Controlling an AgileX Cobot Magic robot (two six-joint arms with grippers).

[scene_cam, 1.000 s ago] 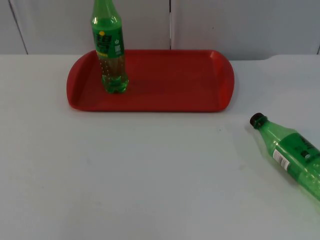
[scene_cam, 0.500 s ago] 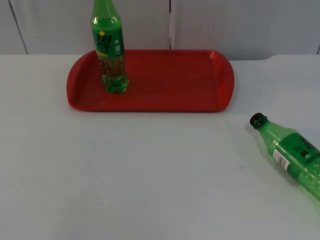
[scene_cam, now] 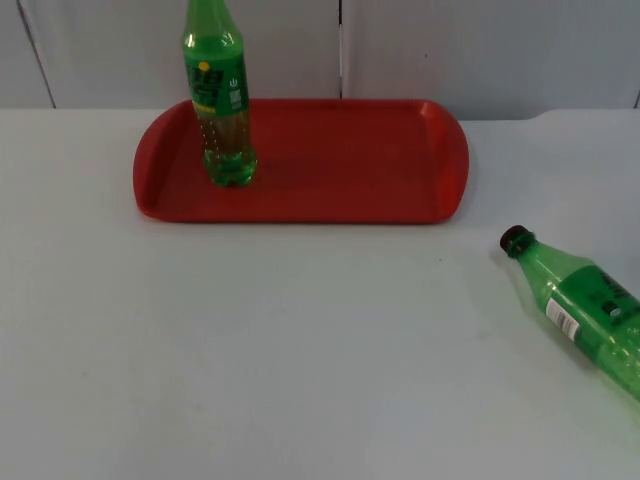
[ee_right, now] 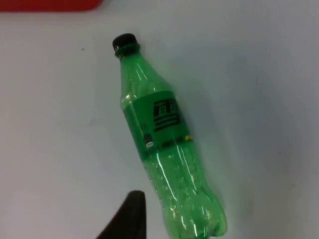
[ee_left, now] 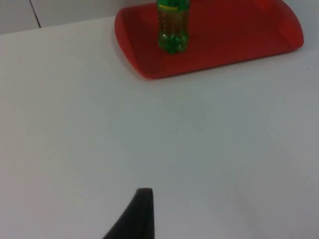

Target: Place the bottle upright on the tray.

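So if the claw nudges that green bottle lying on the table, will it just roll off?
Probably. The lying bottle is round and rests on its side on the smooth white table, so a sideways push would likely roll it. It looks empty, hence light and a bit squashy. Its glossy plastic may slip.

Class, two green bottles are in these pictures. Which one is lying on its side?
The bottle with the black cap, lying on the white table off the red tray. The other bottle stands upright on the tray.

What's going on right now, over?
Left gripper waits above bare table. Right gripper still high, moving toward lying bottle. Tray holds one upright bottle. Nothing blocking.
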